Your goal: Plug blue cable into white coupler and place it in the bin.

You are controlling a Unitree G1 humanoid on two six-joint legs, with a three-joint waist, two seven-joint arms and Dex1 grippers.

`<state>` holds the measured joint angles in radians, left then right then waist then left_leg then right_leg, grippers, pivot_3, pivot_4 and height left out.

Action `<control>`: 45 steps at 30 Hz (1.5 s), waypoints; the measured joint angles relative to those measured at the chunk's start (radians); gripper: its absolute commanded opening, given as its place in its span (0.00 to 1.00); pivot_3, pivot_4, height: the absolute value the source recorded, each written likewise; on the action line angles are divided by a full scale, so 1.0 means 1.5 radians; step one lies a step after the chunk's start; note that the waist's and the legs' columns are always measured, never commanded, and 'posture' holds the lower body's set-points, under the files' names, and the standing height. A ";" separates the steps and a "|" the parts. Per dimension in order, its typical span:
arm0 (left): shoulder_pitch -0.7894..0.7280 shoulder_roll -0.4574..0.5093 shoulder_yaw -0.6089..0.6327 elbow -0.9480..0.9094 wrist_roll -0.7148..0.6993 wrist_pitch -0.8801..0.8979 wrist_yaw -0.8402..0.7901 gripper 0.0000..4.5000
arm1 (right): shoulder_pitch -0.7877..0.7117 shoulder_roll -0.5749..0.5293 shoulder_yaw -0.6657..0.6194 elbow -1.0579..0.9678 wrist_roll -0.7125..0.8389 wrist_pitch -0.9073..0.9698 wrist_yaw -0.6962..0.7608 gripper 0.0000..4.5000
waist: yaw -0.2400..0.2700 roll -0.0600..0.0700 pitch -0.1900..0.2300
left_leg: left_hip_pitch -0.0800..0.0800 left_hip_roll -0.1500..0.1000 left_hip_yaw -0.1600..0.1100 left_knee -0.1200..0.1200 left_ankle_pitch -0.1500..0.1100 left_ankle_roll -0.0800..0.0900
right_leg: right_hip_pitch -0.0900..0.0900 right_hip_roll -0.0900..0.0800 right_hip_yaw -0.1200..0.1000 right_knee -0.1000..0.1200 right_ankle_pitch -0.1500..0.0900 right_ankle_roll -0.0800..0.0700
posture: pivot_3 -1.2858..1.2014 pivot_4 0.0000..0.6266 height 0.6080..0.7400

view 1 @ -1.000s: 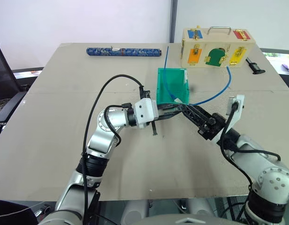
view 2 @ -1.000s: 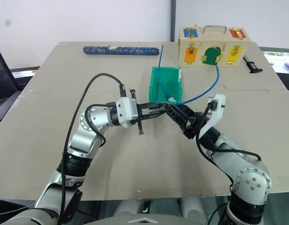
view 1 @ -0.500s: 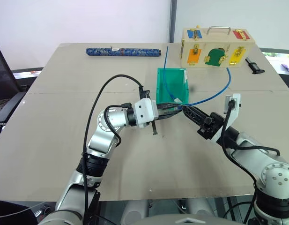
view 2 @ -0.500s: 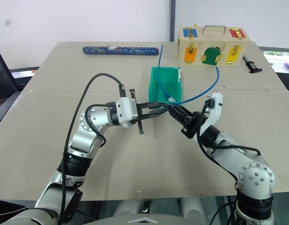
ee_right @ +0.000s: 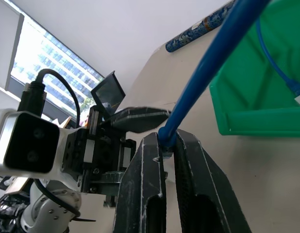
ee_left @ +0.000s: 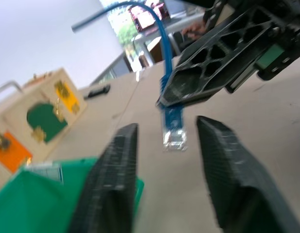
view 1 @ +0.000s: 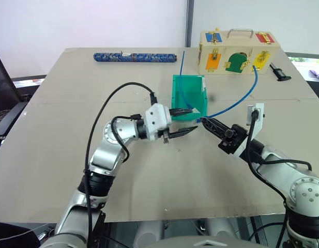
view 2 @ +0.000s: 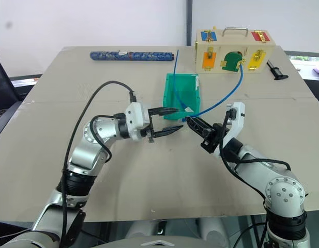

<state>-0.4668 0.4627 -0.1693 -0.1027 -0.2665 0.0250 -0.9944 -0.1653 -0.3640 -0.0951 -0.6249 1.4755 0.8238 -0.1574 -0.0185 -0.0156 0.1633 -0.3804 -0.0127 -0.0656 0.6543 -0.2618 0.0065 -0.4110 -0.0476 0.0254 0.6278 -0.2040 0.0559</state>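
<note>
Blue cable [ee_left: 172, 127]: thin, clear plug tip

Left claw [view 1: 186, 122] opened, released blue cable [view 1: 237, 103] end.

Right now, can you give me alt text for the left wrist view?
The right gripper pinches a thin blue cable whose clear plug tip hangs between the left gripper's two open black fingers. Behind lie a teal-green plastic bin and a pale wooden box with coloured latches.
</note>
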 measured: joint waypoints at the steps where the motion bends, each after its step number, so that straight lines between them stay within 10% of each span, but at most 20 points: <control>1: 0.007 0.018 0.013 -0.004 -0.024 0.041 -0.001 0.77 | 0.000 -0.003 0.000 0.001 0.000 -0.001 0.003 0.00 | -0.001 0.000 0.000 | 0.000 0.000 0.000 0.000 0.000 0.000 | 0.000 0.000 0.000 0.000 0.000 0.000 | 0.52 0.24 1.00; 8: 0.130 0.201 0.189 0.059 -0.133 0.221 -0.058 0.83 | 0.010 -0.016 0.007 0.020 -0.023 -0.017 0.045 0.00 | -0.015 0.000 0.001 | 0.000 0.001 0.001 -0.001 0.000 0.000 | -0.001 0.001 0.001 -0.001 0.000 0.000 | 0.52 0.24 1.00; 30: 0.043 0.140 0.090 0.300 0.037 -0.024 -0.091 0.83 | 0.034 -0.019 0.026 0.008 -0.058 -0.032 0.052 0.00 | 0.003 0.000 0.001 | -0.001 0.002 0.002 -0.001 0.000 0.000 | -0.002 0.000 0.000 -0.001 0.000 0.000 | 0.52 0.24 1.00; 34: 0.017 0.120 0.066 0.332 0.055 -0.047 -0.105 0.58 | 0.040 -0.023 0.026 -0.003 -0.056 -0.034 0.041 0.00 | 0.002 0.000 0.001 | -0.001 0.002 0.002 -0.001 0.000 0.000 | -0.002 0.000 0.000 -0.001 0.000 0.000 | 0.52 0.24 1.00; 38: 0.003 0.117 0.054 0.350 0.057 -0.055 -0.137 0.10 | 0.048 -0.037 0.025 -0.010 -0.055 -0.035 0.033 0.00 | 0.001 0.000 0.001 | -0.001 0.002 0.002 -0.001 0.000 0.000 | -0.002 0.000 0.000 0.000 0.000 0.000 | 0.52 0.24 1.00; 45: 0.004 0.115 0.054 0.314 0.031 -0.004 -0.169 0.09 | 0.048 -0.060 0.025 -0.018 -0.063 -0.039 0.041 0.00 | 0.001 0.000 0.001 | -0.001 0.002 0.002 -0.001 0.000 0.000 | -0.002 0.000 0.000 0.000 0.000 0.000 | 0.52 0.24 1.00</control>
<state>-0.4613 0.6358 -0.0876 0.3684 -0.2207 0.0193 -1.2480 -0.0940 -0.4535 -0.0572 -0.6517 1.3805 0.7650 -0.0958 -0.0164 -0.0157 0.1643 -0.3822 -0.0097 -0.0633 0.6529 -0.2619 0.0065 -0.4139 -0.0471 0.0261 0.6271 -0.2039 0.0556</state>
